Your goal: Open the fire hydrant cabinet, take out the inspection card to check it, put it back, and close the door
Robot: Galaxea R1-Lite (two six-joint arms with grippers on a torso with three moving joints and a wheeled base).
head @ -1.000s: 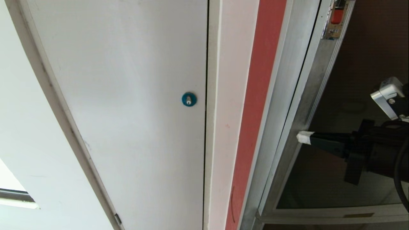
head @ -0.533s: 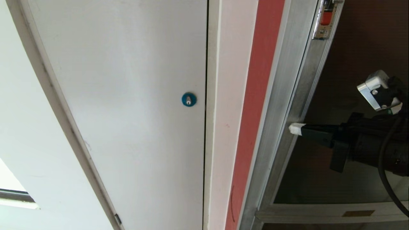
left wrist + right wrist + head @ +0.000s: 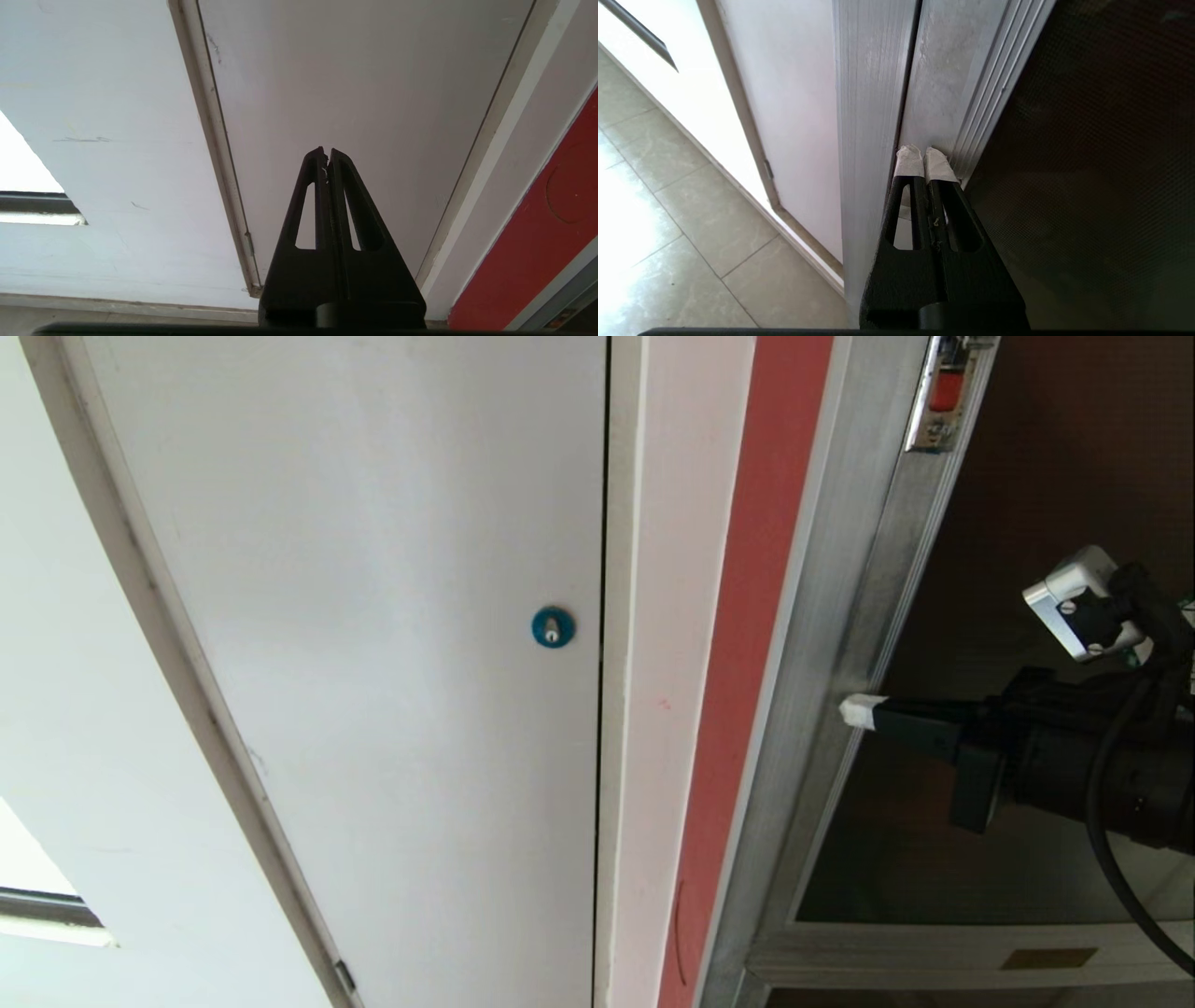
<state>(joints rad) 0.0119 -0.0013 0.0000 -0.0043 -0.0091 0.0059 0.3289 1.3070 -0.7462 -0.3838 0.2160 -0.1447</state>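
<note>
Beside the white wall, the right end effector (image 3: 861, 711) presses the door (image 3: 873, 607) frame.

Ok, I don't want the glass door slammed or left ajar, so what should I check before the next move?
1. Right hand shut, its white-taped fingertips against the aluminium frame of the dark tinted glass door: ok.
2. Nothing held in the right hand: ok.
3. Door flush with the brushed-aluminium cabinet frame: cannot tell; a dark seam shows between them.
4. Small red latch engaged: cannot tell.
5. Left hand shut, parked facing the white door, clear of the cabinet: ok.
6. Inspection card back inside: cannot tell.
</note>
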